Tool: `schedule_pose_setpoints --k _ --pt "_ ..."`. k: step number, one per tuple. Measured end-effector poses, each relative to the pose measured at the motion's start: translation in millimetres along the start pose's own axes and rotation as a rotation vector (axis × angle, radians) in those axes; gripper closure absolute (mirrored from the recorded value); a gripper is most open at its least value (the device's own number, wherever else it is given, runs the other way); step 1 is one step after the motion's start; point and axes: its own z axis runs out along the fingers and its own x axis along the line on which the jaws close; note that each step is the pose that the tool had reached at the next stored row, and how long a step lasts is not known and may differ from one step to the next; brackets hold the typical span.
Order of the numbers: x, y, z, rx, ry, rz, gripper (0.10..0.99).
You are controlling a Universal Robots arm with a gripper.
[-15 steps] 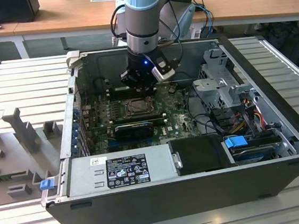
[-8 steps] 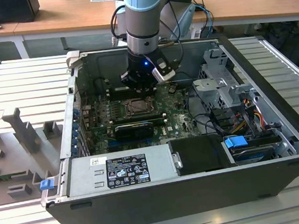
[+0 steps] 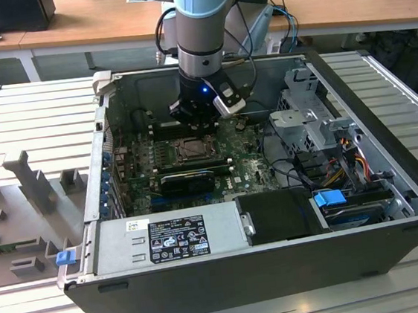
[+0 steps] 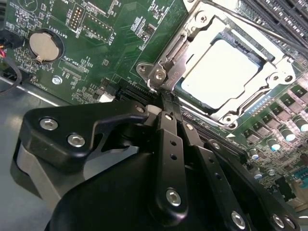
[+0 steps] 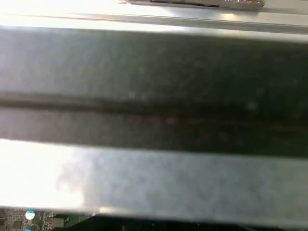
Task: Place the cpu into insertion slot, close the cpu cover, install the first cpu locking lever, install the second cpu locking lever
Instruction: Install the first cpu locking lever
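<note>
Green circuit board (image 4: 96, 53) surrounds your tool (image 4: 169, 98), whose fingers are pressed together just short of the closed cpu cover (image 4: 192, 36) over the cpu (image 4: 224, 72).

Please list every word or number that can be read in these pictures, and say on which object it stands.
White label on the power supply: printed lines, too small to read.
White lettering on the green circuit board: "BATTERY" beside the coin cell; the rest too small and tilted to read with certainty.
No other text can be quoted reliably.
</note>
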Motion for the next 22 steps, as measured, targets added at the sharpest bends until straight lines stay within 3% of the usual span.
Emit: schedule_pose_setpoints --k 3,8,17,22 --pt "0.0 0.1 0.1 -0.009 -0.0006 0.000 0.980" --pt "-0.3 0.7 -1.4 -0.012 -0.0016 0.000 0.980" --pt "-0.1 2.1 -18.1 -0.010 -0.0007 0.000 0.980" --pt "0.4 -5.8 -20.1 -0.010 -0.0008 0.000 0.980"
